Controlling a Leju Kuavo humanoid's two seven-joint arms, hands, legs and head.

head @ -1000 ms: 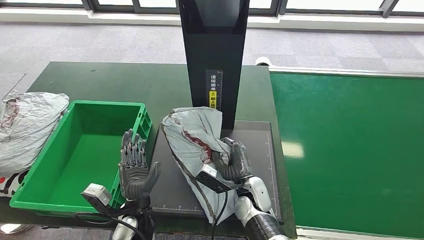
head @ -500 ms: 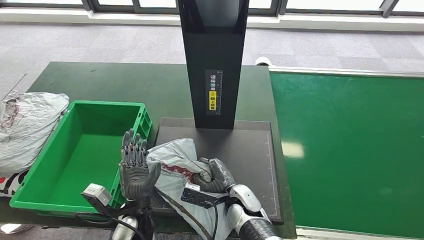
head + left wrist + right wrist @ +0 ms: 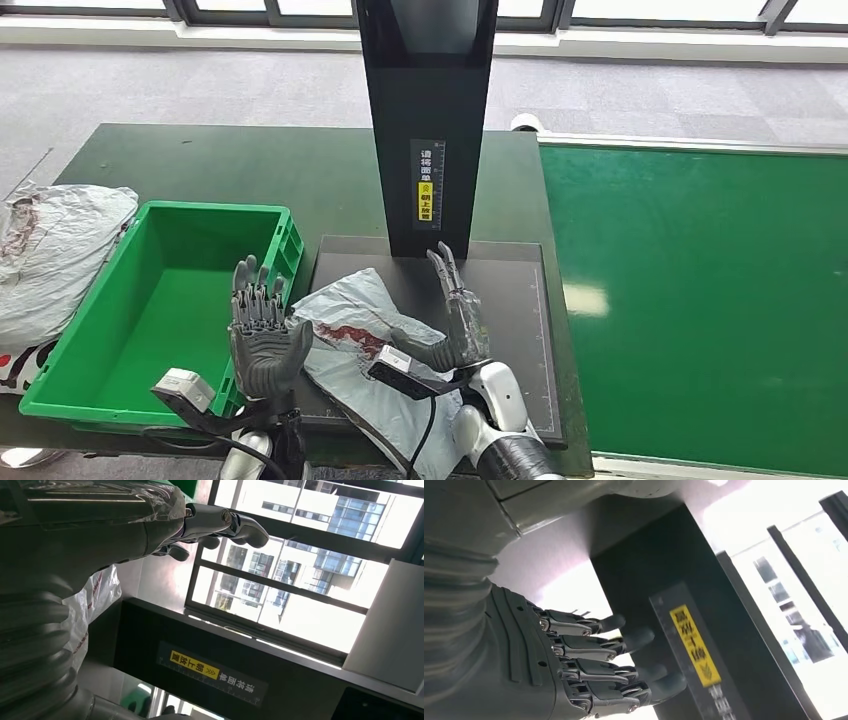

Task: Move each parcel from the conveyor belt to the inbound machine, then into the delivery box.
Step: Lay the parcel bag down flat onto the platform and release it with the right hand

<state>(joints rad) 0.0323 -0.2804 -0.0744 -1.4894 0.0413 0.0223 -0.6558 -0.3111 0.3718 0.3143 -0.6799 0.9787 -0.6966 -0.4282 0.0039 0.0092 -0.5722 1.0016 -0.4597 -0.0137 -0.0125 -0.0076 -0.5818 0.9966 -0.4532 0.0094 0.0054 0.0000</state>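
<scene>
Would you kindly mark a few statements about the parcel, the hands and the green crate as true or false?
1. The right hand grips the grey parcel. False: its fingers are spread and it holds nothing.
2. The green crate holds no parcel. True.
3. The parcel lies on the conveyor belt. False: it lies on the dark machine plate.
4. The left hand is raised with fingers apart. True.
</scene>
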